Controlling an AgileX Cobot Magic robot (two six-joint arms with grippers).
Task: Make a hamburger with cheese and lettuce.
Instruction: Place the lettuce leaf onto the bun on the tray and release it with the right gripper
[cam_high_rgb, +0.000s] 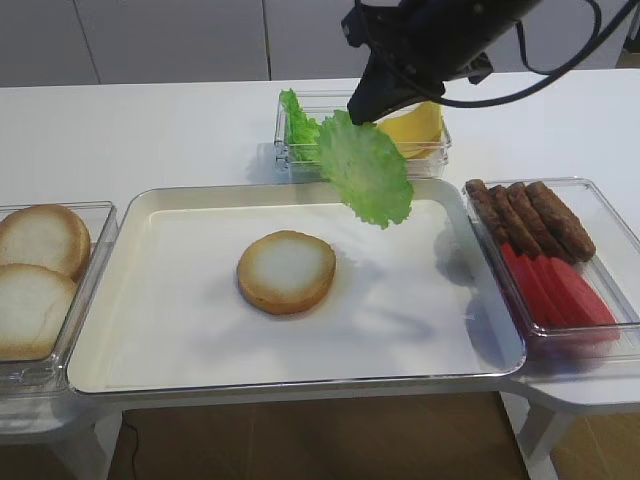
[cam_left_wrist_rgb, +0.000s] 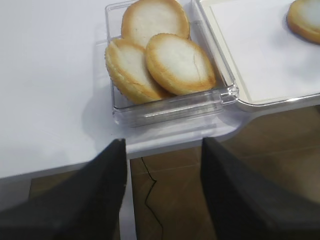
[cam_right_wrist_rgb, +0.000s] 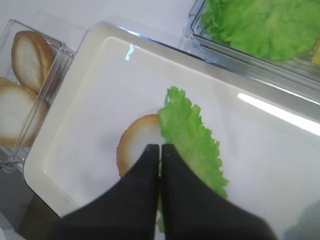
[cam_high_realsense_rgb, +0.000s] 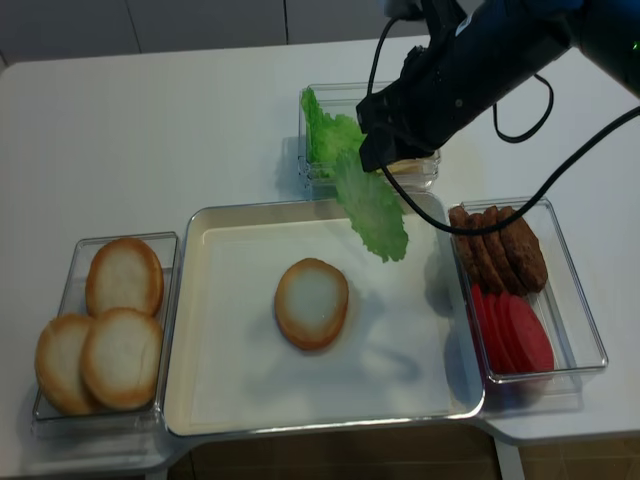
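Note:
A bun half (cam_high_rgb: 287, 270) lies cut face up in the middle of the white tray (cam_high_rgb: 180, 330); it also shows in the right wrist view (cam_right_wrist_rgb: 137, 142) and the second high view (cam_high_realsense_rgb: 312, 302). My right gripper (cam_high_rgb: 357, 116) is shut on a green lettuce leaf (cam_high_rgb: 366, 168), which hangs in the air above the tray's far right part, right of the bun. In the right wrist view the gripper (cam_right_wrist_rgb: 160, 147) pinches the leaf (cam_right_wrist_rgb: 192, 137). Yellow cheese (cam_high_rgb: 415, 125) lies in the far box behind the gripper. My left gripper (cam_left_wrist_rgb: 161, 142) is open and empty, off the table's front edge.
A clear box with three bun halves (cam_left_wrist_rgb: 160, 60) stands left of the tray. The far box (cam_high_realsense_rgb: 318, 150) holds more lettuce. A box at the right holds brown patties (cam_high_rgb: 530, 215) and red slices (cam_high_rgb: 555, 290). The right arm's cables (cam_high_realsense_rgb: 560, 190) hang over that box.

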